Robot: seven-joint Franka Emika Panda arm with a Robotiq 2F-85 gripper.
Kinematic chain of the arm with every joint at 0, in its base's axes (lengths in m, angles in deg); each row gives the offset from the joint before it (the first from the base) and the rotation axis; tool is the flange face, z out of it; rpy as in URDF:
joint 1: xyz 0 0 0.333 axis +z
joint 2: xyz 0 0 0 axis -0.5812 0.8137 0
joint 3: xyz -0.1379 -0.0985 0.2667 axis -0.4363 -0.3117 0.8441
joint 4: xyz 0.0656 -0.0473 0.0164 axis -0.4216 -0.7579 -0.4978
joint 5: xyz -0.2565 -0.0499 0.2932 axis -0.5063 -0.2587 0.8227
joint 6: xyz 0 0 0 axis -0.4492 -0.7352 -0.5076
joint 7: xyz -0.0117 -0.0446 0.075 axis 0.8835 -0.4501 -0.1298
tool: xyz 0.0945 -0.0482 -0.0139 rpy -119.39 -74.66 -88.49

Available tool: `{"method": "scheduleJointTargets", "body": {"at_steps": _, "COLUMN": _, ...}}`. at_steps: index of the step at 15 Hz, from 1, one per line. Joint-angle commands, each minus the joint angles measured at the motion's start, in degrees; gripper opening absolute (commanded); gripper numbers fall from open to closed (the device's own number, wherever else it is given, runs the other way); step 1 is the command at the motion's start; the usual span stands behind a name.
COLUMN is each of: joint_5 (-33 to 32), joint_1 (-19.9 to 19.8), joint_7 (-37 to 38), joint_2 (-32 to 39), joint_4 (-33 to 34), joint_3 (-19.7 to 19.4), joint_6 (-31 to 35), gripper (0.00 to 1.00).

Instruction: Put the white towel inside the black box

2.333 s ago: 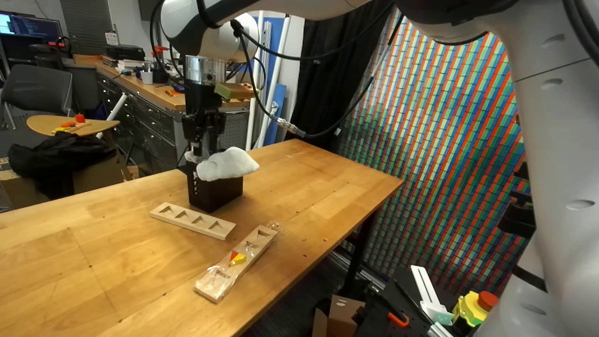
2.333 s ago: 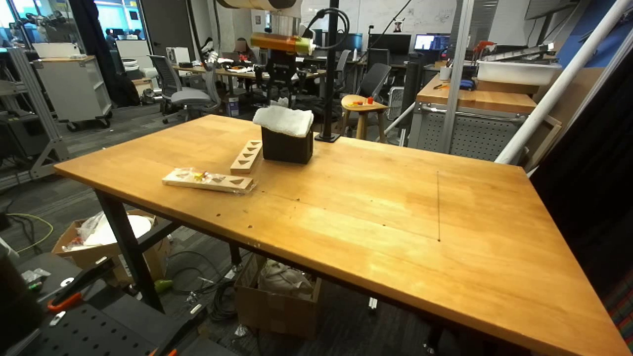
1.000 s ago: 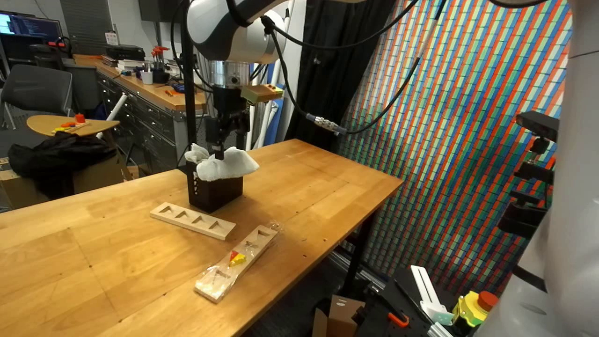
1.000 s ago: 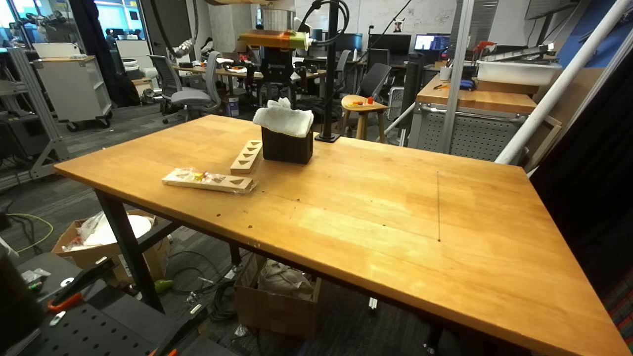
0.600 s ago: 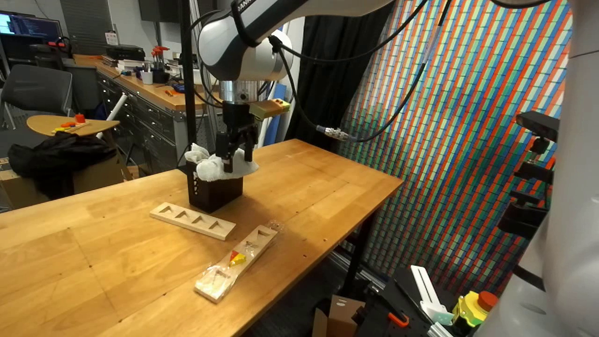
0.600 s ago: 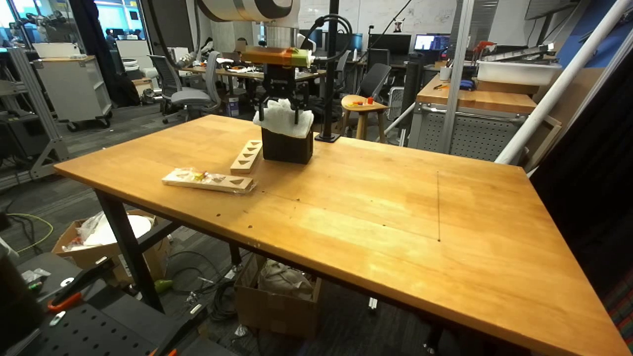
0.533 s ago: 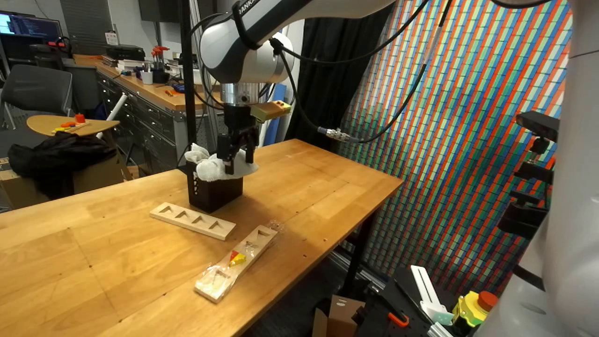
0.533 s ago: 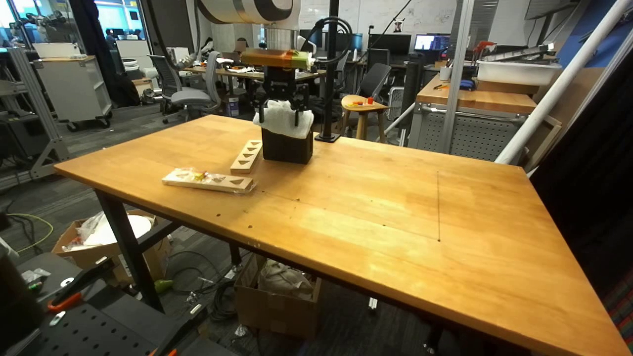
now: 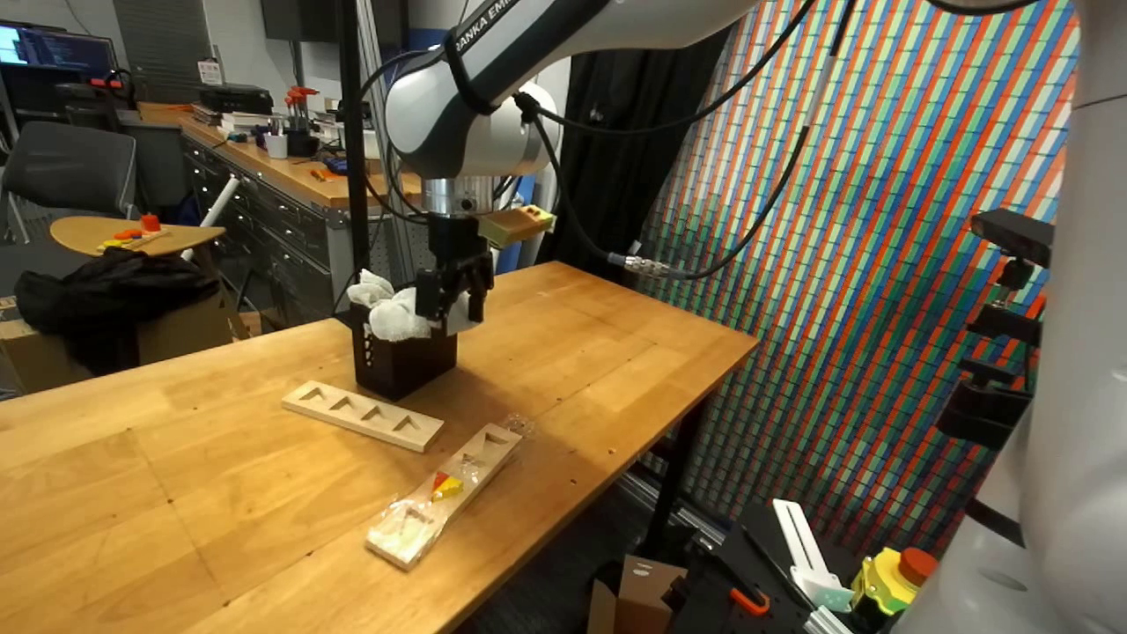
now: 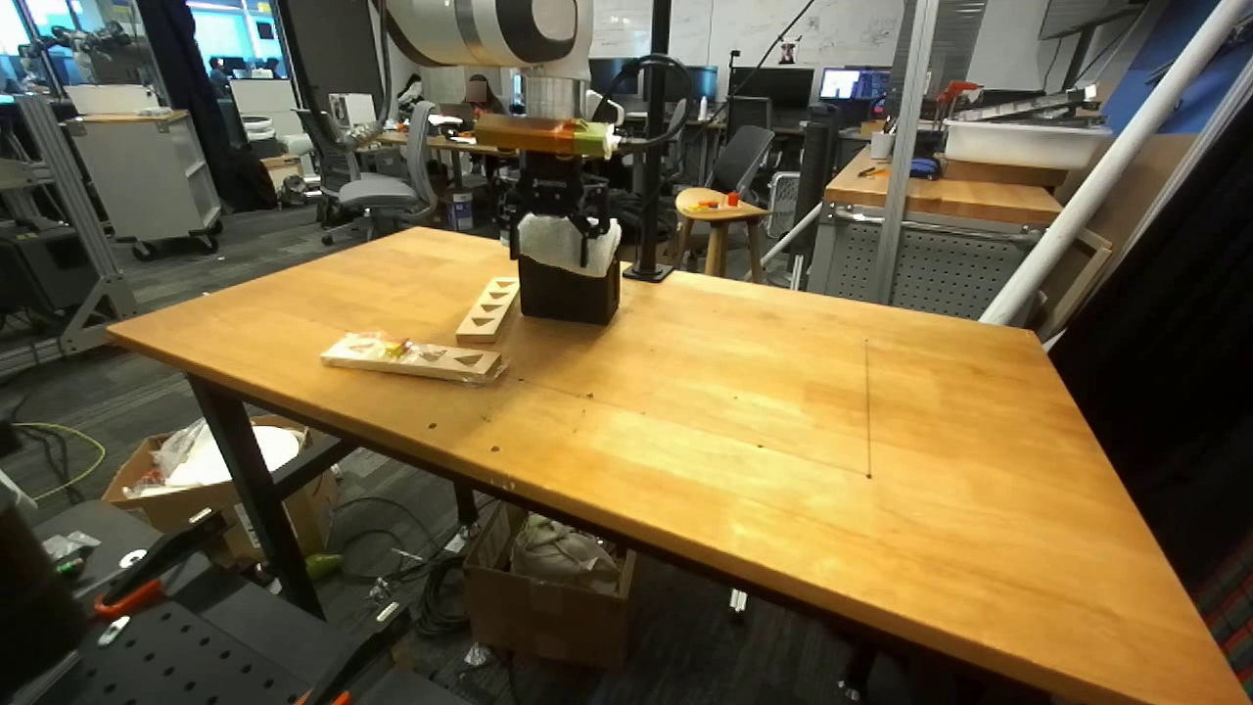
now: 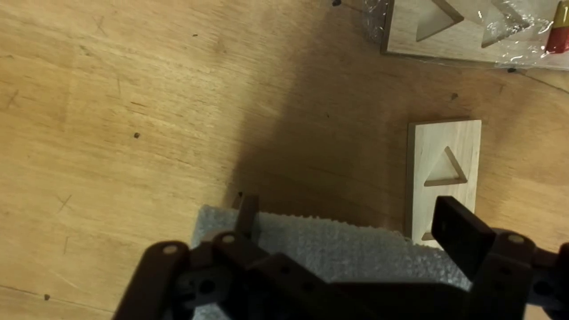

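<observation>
The white towel (image 9: 399,320) is draped across the mouth of the black box (image 9: 403,366): the carry is done, the stowing, I judge, only part-way. Reading the clock from the box in an exterior view, a bunched end stands up at eleven, while a broad flap spills over the rim from twelve to two o'clock and hangs outside. The cloth hides the opening, so how much lies below the rim cannot be told. The claw (image 9: 456,322) reaches down at the flap, at two; in the wrist view its fingers (image 11: 462,235) are wide apart, cloth showing between them, clamped on nothing. Remaining, most likely: fold the flap inside, then back off. Farther out on the tabletop (image 9: 246,493), a bare slotted block (image 9: 361,416) lies near the box at seven, and a plastic-wrapped block (image 9: 444,504) beyond, between five and six.
</observation>
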Motion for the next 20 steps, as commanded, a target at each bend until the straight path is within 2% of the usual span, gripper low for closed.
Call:
{"method": "scheduleJointTargets", "body": {"at_steps": 1, "joint_5": -1.5, "joint_1": 0.9, "joint_7": 1.5, "joint_2": -3.2, "joint_4": -2.5, "joint_3": -0.6, "joint_6": 1.6, "gripper": 1.0}}
{"method": "scheduleJointTargets", "body": {"at_steps": 7, "joint_5": -9.1, "joint_1": 3.4, "joint_7": 3.6, "joint_2": -7.9, "joint_4": -4.7, "joint_3": -0.2, "joint_6": 6.2, "gripper": 1.0}}
{"method": "scheduleJointTargets", "body": {"at_steps": 20, "joint_5": -8.0, "joint_1": 5.1, "joint_7": 3.4, "joint_2": -9.3, "joint_4": -13.3, "joint_3": 0.6, "joint_6": 15.2, "gripper": 1.0}}
